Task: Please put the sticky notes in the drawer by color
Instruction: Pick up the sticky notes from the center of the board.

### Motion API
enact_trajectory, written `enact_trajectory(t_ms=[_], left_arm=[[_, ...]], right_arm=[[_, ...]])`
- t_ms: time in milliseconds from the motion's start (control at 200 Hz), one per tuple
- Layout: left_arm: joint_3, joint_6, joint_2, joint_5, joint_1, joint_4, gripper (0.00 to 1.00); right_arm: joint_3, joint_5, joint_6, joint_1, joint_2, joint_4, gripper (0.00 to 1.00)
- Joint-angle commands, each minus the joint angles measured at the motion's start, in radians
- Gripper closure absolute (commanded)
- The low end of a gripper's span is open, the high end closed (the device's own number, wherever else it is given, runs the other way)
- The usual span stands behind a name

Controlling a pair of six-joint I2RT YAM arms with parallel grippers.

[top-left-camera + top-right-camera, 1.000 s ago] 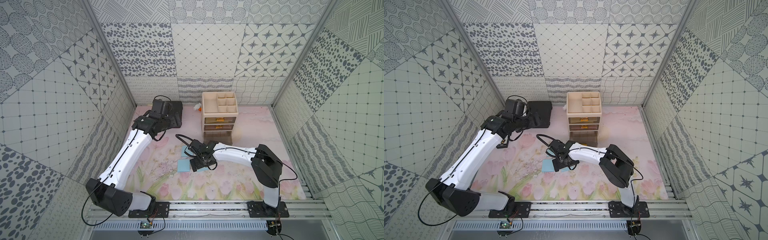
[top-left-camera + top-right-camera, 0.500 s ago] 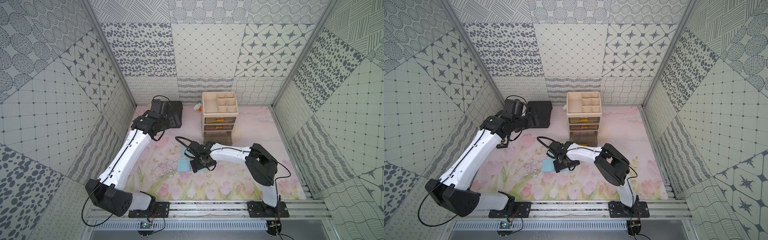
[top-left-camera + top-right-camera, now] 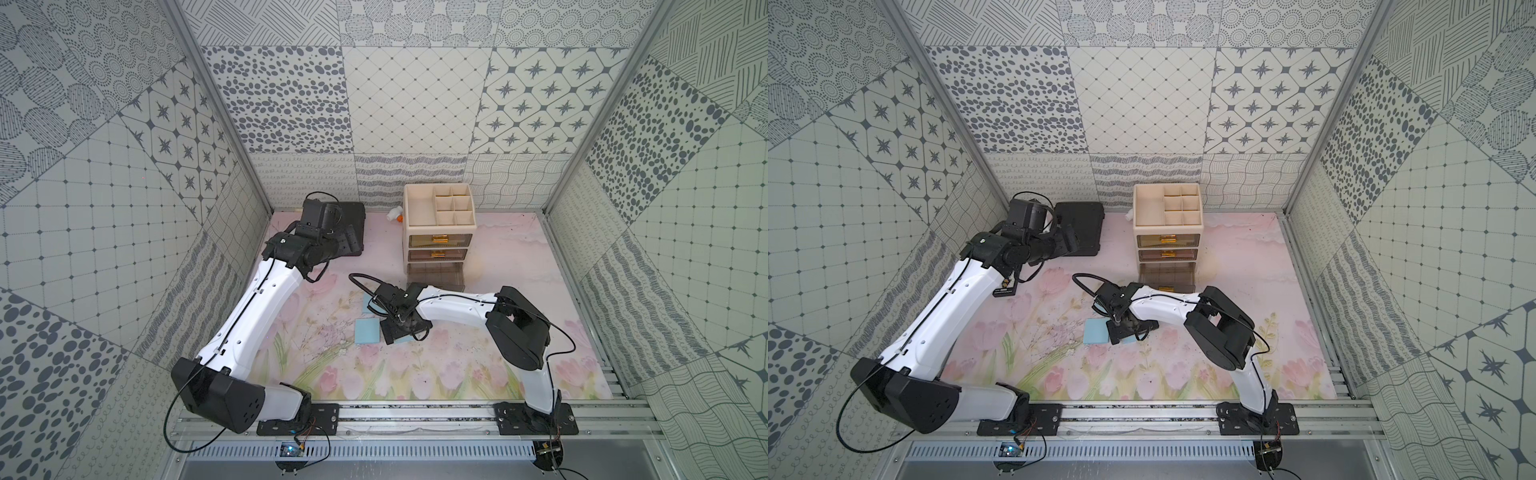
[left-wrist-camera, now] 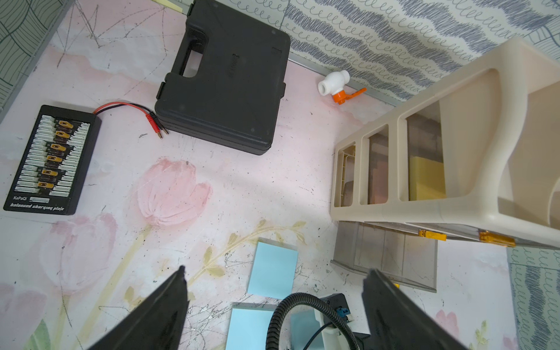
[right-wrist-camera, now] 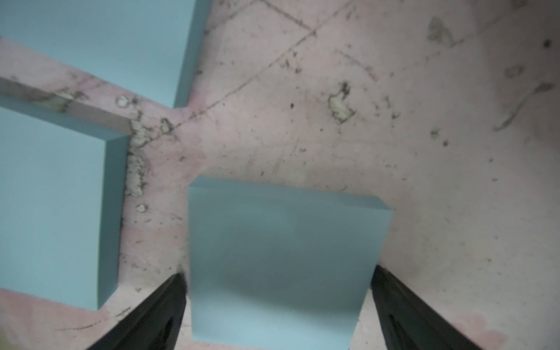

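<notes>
"Straddling one blue pad [image 5: 278,251] of the sticky notes with my right pincer [image 5: 278,271]: the fingers are spread wide, one tip at each side edge, and as far as I can see they are not clamped yet. The pad lies flat on the table [image 5: 394,121]."

"What makes this grasp a good one?"

"Tips low, right down at the table, so that I catch the whole stack and not just the upper sheets. Then I close evenly on both edges, so the pad doesn't twist or squirt out ahead of the fingers."

"Anything nearby to mind?"

"A second blue pad [image 5: 51,206] lies just beside one finger, and a third blue pad [image 5: 100,45] lies a little beyond it. Both are apart from mine. I'd lift straight up before swinging, so I drag neither."

"And where does it go?"

"The drawer cabinet [image 3: 438,232] stands near, beyond the pincer, on the side away from my base. Its bottom drawer [image 3: 434,276] is pulled out. Yellow notes [image 4: 425,178] show in the top drawer, so blue likely belongs in the open one. I'd let go low inside it, with the pad flat."

"Your left pincer [image 4: 276,269]?"

"Released and holding nothing, well apart from the pad."
</notes>
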Motion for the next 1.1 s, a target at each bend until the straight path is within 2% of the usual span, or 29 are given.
enact_trajectory(t_ms=[0,120,180,615,1096], left_arm=[[-0.005,0.019,-0.014,-0.018,0.011,-0.002,0.08],[-0.009,0.019,-0.017,-0.017,0.013,0.002,0.08],[-0.01,0.019,-0.017,-0.014,0.013,0.004,0.08],[-0.017,0.016,-0.019,-0.013,0.018,0.009,0.08],[-0.024,0.008,0.0,-0.012,0.019,0.006,0.08]], right_arm=[[0.006,0.0,0.009,-0.004,0.04,0.023,0.08],[0.0,-0.007,0.01,-0.001,0.041,0.023,0.23],[-0.002,-0.002,0.013,-0.001,0.036,0.023,0.25],[0.004,0.052,0.02,0.0,-0.098,-0.029,0.25],[0.26,0.179,-0.035,-0.008,-0.24,-0.285,0.25]])
